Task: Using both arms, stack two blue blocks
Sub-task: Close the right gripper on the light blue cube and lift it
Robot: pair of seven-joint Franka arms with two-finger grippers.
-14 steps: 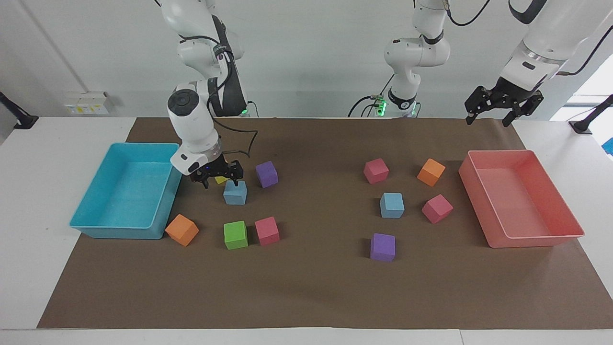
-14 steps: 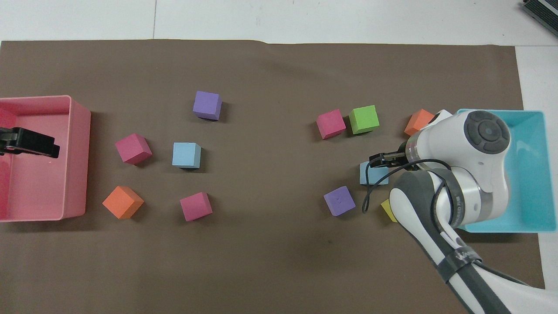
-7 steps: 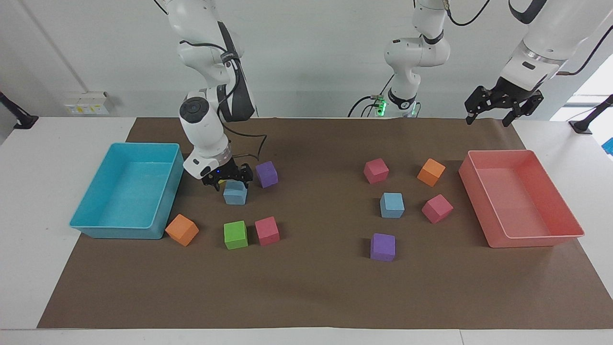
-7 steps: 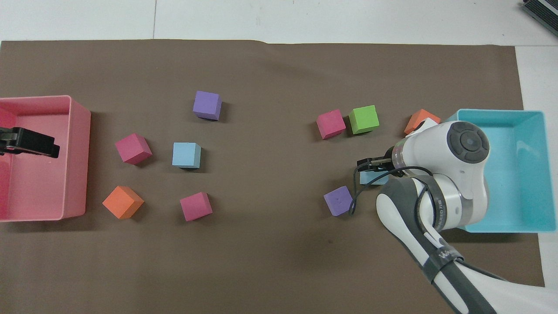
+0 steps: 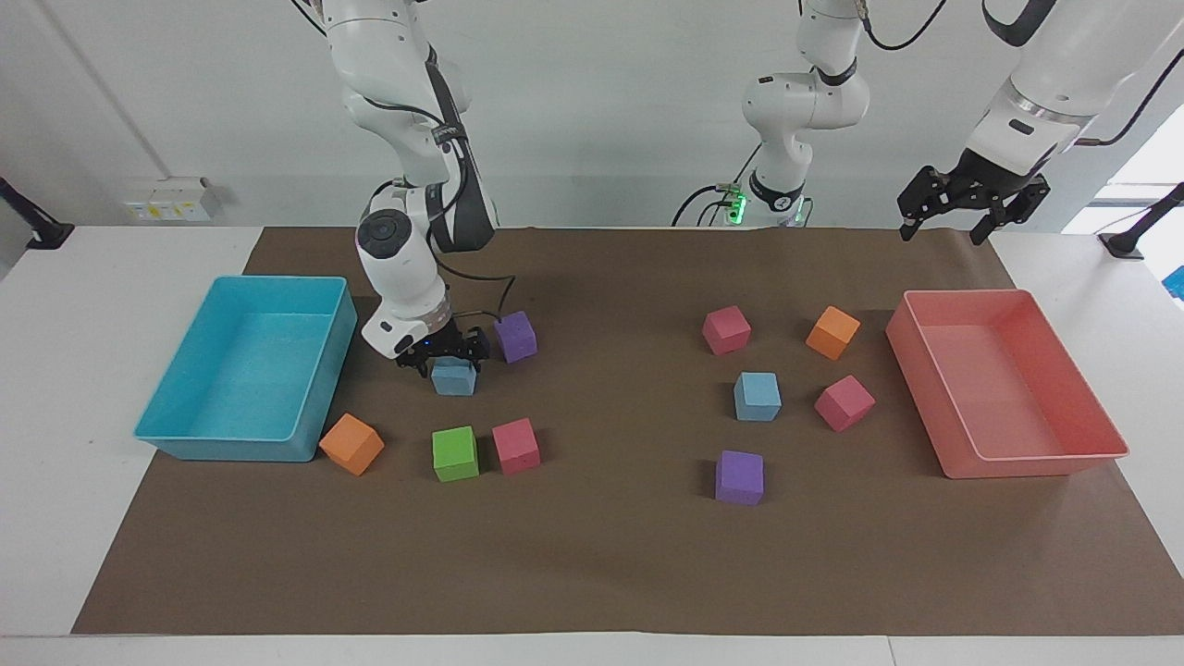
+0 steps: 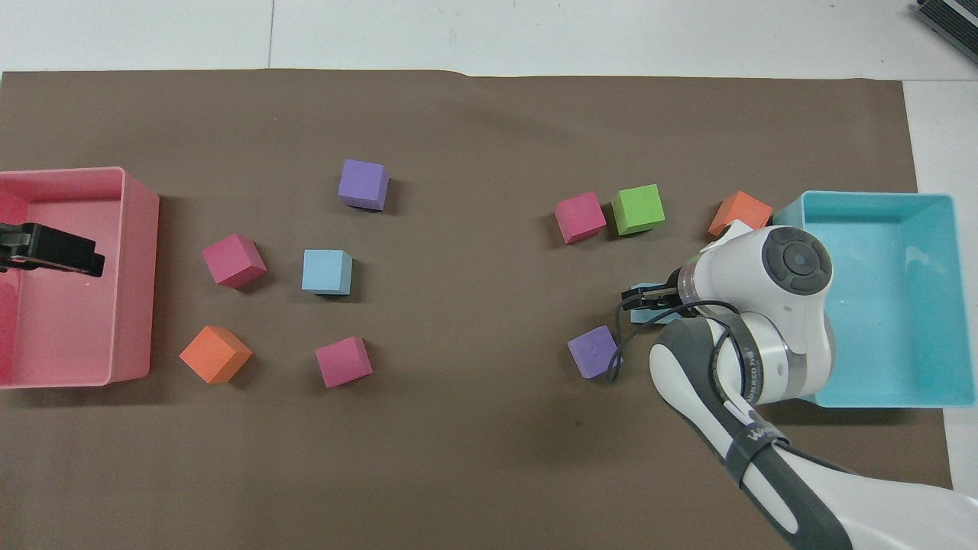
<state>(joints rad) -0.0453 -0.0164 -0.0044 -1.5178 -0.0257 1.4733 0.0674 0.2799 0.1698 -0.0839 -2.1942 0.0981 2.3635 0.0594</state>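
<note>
One blue block [image 5: 453,378] lies on the brown mat beside the turquoise tray; in the overhead view only a sliver of it [image 6: 648,315] shows under the right arm. My right gripper [image 5: 446,356] is low over this block, open, its fingers spread at the block's top. The other blue block [image 5: 757,396] [image 6: 327,272] lies among several cubes toward the left arm's end of the table. My left gripper [image 5: 945,225] [image 6: 50,252] waits open and empty, raised over the pink tray.
A turquoise tray [image 5: 185,442] and a pink tray [image 5: 1017,465] stand at the mat's ends. A purple cube [image 5: 515,336] sits close beside the right gripper. Green [image 5: 455,453], pink [image 5: 515,446] and orange [image 5: 351,444] cubes lie farther from the robots. Several cubes surround the other blue block.
My right gripper has come down onto the blue block's top. The left arm has not moved.
</note>
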